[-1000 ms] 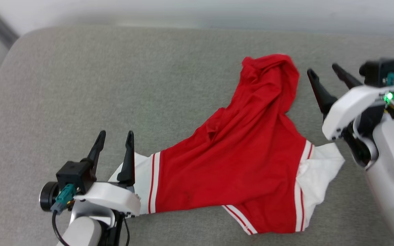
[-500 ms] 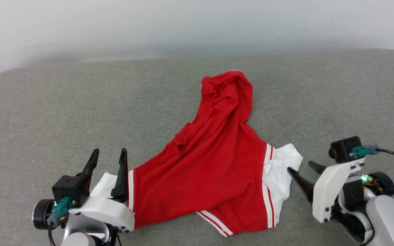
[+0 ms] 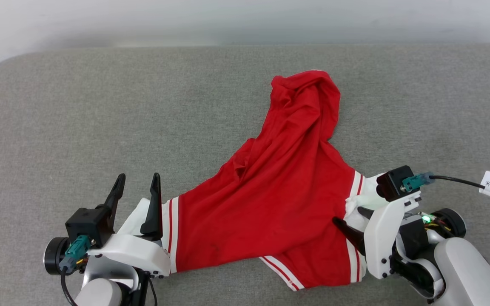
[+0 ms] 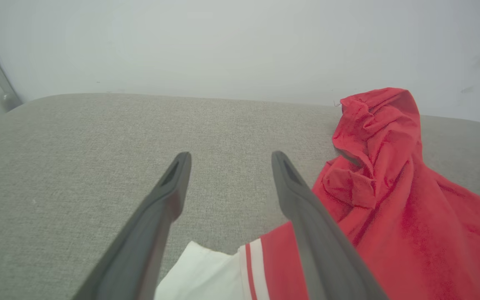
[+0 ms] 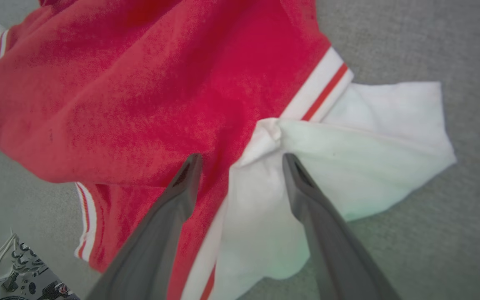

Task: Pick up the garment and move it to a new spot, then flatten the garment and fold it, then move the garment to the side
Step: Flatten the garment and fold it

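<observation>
The garment point(image 3: 279, 199) is a red jersey with white sleeves and red-white striped trim, lying crumpled on a grey cushion point(image 3: 100, 119). Its far part is bunched into a ridge point(image 3: 309, 97). My left gripper point(image 3: 138, 182) stands open at the near left, its right finger over the white left sleeve point(image 3: 143, 212). In the left wrist view the left gripper point(image 4: 230, 156) has bare cushion between its tips, with the garment point(image 4: 394, 200) to the right. My right gripper point(image 3: 347, 214) is open, pointing left over the white right sleeve. In the right wrist view its fingers point(image 5: 241, 158) straddle a fold of that sleeve point(image 5: 369, 141) beside the red body point(image 5: 140, 83).
A white wall point(image 3: 245, 21) runs behind the cushion. The cushion's rounded corner point(image 3: 2, 68) is at the far left. A black cable with a white tag point(image 3: 489, 182) trails from my right wrist. Robot base parts and wires point(image 5: 2, 271) show below the cushion's near edge.
The head camera has shifted. My right gripper has come from beside the garment's far bunched part down to the white right sleeve, still open. The left gripper stays by the left sleeve.
</observation>
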### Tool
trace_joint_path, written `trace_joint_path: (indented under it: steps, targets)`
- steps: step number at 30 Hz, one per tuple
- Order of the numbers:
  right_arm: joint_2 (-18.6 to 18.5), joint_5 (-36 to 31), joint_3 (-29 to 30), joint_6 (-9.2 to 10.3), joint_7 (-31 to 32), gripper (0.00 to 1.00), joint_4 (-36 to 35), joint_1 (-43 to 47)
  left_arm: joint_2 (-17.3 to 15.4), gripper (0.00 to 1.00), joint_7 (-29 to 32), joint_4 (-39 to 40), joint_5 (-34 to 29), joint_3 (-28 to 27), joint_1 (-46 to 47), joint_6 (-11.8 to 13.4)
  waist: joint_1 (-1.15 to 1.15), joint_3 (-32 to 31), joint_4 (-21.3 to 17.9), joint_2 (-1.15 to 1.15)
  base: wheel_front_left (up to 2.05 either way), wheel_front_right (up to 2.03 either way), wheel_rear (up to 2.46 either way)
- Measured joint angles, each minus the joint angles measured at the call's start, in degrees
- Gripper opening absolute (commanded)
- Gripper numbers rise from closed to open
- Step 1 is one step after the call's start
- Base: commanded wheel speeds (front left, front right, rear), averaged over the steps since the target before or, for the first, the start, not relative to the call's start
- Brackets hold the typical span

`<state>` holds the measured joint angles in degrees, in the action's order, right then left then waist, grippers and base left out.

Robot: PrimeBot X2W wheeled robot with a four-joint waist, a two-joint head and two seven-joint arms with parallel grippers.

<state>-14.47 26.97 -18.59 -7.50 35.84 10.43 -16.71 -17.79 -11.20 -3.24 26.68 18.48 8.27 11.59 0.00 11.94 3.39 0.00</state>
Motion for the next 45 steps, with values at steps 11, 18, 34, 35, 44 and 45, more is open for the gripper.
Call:
trace_joint_path:
  steps: [11, 18, 34, 35, 44, 45]
  targets:
    - [0.8, -2.5, 13.4, 0.0, -1.3, 0.0, -5.9, 7.5, -0.2, 1.0, -0.9, -1.5, 0.7, -0.4, -0.8, 0.2, 0.0, -1.2, -0.2, 0.0, 0.0, 0.0, 0.0]
    - [6.0, -4.0, 23.9, 0.0, -0.9, 0.65, -6.4, 16.8, -1.2, 1.0, -0.5, -1.4, 1.3, -1.3, -2.5, 1.2, 0.0, -2.6, -0.9, 0.0, 0.0, 0.0, 0.0]
    - [10.6, -8.7, 26.2, 0.0, -23.8, 1.0, -5.7, 18.9, -5.8, 1.0, 6.1, -0.5, 2.6, -2.8, -8.0, 3.8, 0.0, -7.7, -1.1, 0.0, 0.0, 0.0, 0.0]
    - [10.6, -9.4, 26.0, 0.0, -25.0, 1.0, -6.3, 18.9, -6.4, 1.0, 8.0, -0.8, 3.0, -2.8, -8.4, 4.1, 0.0, -8.0, -1.1, 0.0, 0.0, 0.0, 0.0]
    - [11.2, -13.0, 21.5, 0.0, -28.5, 1.0, -13.5, 19.6, -12.5, 1.0, 27.4, 0.1, 10.1, -3.0, -13.3, 3.6, 0.0, -9.6, -3.2, 0.0, 0.0, 0.0, 0.0]
    - [11.2, -13.2, 20.8, 0.0, -28.5, 1.0, -14.5, 19.7, -13.0, 1.0, 29.0, 0.3, 10.8, -2.9, -13.9, 3.5, 0.0, -9.6, -3.5, 0.0, 0.0, 0.0, 0.0]
